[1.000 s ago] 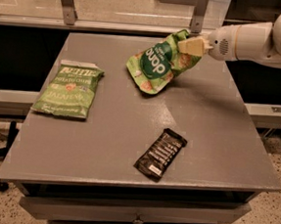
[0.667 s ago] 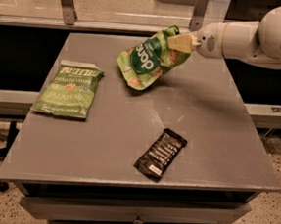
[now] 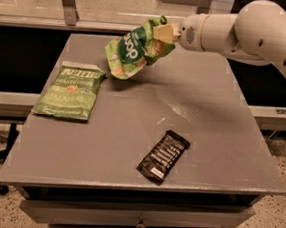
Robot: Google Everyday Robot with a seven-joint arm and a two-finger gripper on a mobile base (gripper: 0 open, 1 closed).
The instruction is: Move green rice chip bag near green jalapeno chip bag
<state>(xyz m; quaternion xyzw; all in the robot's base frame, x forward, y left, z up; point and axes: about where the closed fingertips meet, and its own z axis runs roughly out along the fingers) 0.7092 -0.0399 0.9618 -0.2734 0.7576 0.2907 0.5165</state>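
The green rice chip bag (image 3: 134, 48) is a bright green puffy bag with a dark circle and white letters. It hangs tilted in the air above the far middle of the grey table (image 3: 212, 117). My gripper (image 3: 164, 32) is shut on the bag's upper right corner, reaching in from the right on a white arm. The green jalapeno chip bag (image 3: 71, 90) lies flat at the table's left side, a little below and left of the held bag.
A black snack bar wrapper (image 3: 163, 156) lies near the table's front middle. The white arm (image 3: 255, 33) spans the far right of the table. A metal rail and post (image 3: 68, 2) run behind the table. A drawer front (image 3: 138, 220) sits below.
My gripper has carried the rice chip bag leftward, lifted above the table, toward the jalapeno bag. The jalapeno bag and the black wrapper have not moved.
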